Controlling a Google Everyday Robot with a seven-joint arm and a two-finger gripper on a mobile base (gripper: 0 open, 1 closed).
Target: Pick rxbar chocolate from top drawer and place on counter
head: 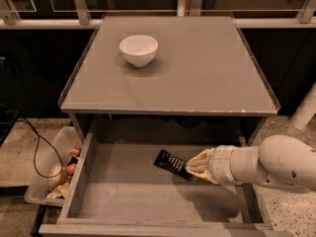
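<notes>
The rxbar chocolate [170,162], a small black wrapper bar with white print, is in the open top drawer [123,191], right of its middle. My gripper [191,167] reaches in from the right on a white arm. Its cream fingers [198,162] are opening at the bar's right end. The bar lies low over the drawer's flat grey bottom. The counter [197,68] is the grey cabinet top above the drawer, with thin raised edge rails.
A white bowl [138,50] stands on the counter at the back left. A clear plastic bin [54,174] of small items sits on the floor left of the drawer, with a black cable [34,147] beside it. A white post [306,107] stands at the right.
</notes>
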